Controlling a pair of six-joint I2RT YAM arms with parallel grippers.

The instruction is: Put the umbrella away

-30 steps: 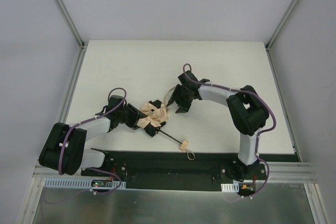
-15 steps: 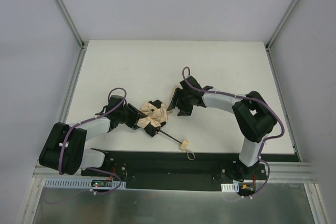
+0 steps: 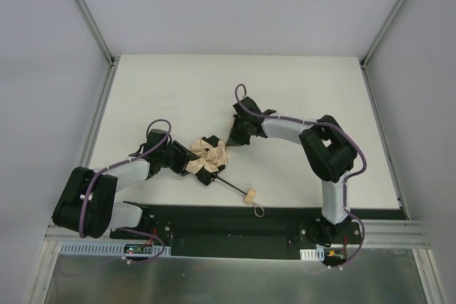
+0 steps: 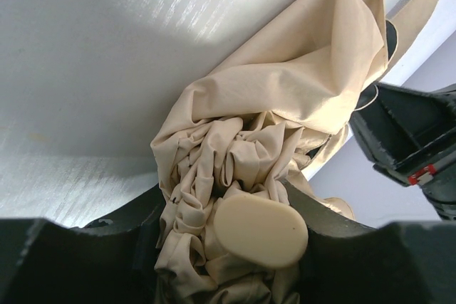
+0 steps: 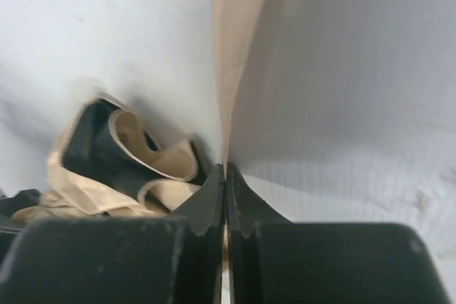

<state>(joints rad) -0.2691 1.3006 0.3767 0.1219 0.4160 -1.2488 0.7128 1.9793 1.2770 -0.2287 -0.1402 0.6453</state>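
The umbrella (image 3: 207, 154) lies crumpled in the middle of the white table. Its tan canopy is bunched up and its thin dark shaft runs to the pale knob handle (image 3: 249, 195) near the front edge. My left gripper (image 3: 189, 162) is shut on the bunched canopy (image 4: 235, 154), with a pale oval cap (image 4: 261, 231) showing between its fingers. My right gripper (image 3: 232, 137) is at the canopy's right side. Its jaws are pressed together on a thin tan strip of the umbrella's fabric (image 5: 229, 69), which stands up from the fingertips (image 5: 226, 170). Black-lined folds (image 5: 121, 151) lie just to their left.
The white table (image 3: 299, 83) is bounded by grey walls with metal posts at the back corners. A black base strip (image 3: 235, 222) runs along the front edge. A small loop strap (image 3: 258, 211) hangs off the handle over that strip.
My right gripper has moved left to the canopy and closed from open onto the tan strip. The left gripper and the bundle have stayed put.
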